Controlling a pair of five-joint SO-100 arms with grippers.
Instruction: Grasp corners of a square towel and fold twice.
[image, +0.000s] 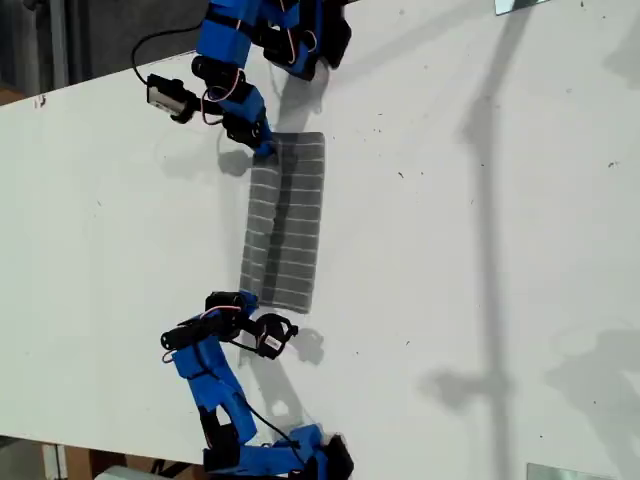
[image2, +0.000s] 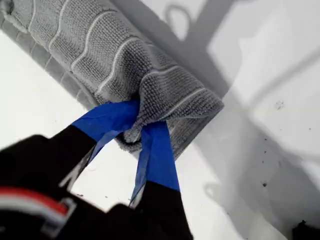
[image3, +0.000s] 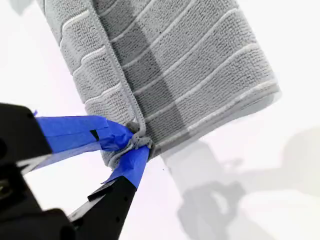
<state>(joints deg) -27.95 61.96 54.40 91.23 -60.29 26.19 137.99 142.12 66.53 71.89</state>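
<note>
Holding now: my first gripper (image2: 134, 131) is clenched on a bunched corner (image2: 129, 141) of the towel (image: 285, 225); my second gripper (image3: 134, 144) is clenched the same way on the hemmed tip at its own end.
Towel: you see it already doubled into a narrow strip, lying on the tabletop (image: 480, 250) towards the exterior view's left of the middle.
Long axis: it runs from the tabletop's top edge towards its bottom edge, as the exterior view shows them.
Arms: one arm (image: 232, 95) reaches in from the top edge to the strip's upper end, another arm (image: 215, 370) from the bottom edge to its lower end. Both pinch on the long edge facing the exterior view's left.
Which is which: the wrist views do not settle it for you.
Relation that matters: from each pincer the strip stretches straight away towards the other pincer, so the two held ends are as far apart as the cloth allows.
Judgement: one fold looks done. The second likely calls for you to carry both held ends together across the strip, towards the exterior view's right.
Risk: only a small pinch of cloth is held, so it may slip.
</note>
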